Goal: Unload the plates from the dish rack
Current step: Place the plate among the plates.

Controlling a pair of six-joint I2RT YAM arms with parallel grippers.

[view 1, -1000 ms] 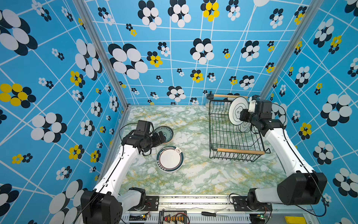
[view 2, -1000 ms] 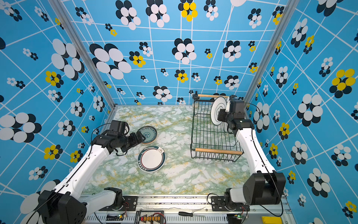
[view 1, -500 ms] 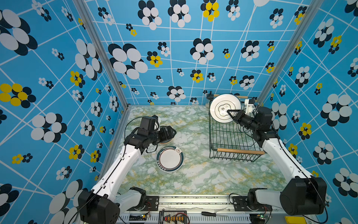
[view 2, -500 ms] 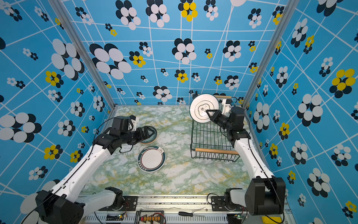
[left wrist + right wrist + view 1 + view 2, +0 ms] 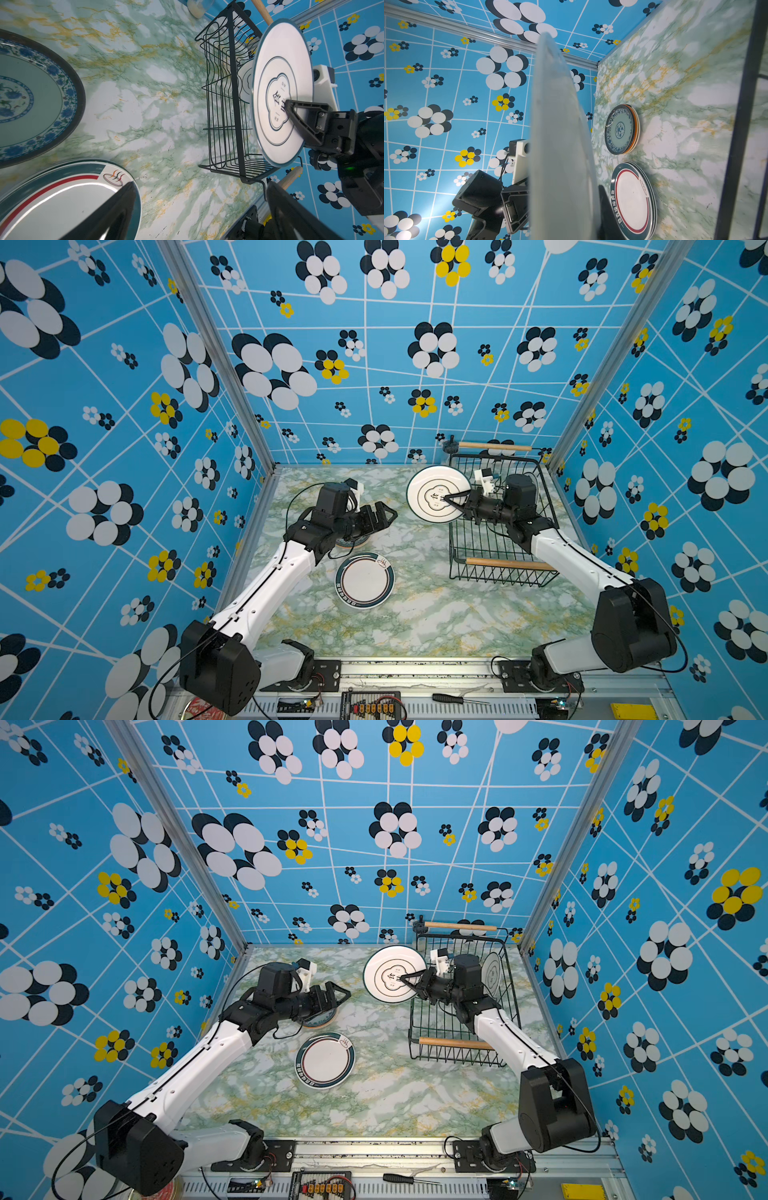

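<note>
Hiding most of the blue-patterned plate [image 5: 359, 541], the left end effector [image 5: 383, 517] gapes.

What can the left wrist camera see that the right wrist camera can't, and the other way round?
Only the left wrist view shows the face of the emblem plate, the right gripper shut on it, and a second plate standing in the dish rack. Only the right wrist view shows the left arm and the orange-edged plates stacked under the blue-patterned plate; there the emblem plate appears edge-on. Both show the blue-patterned plate, the teal-rimmed plate, rack wires and the marble table.
</note>
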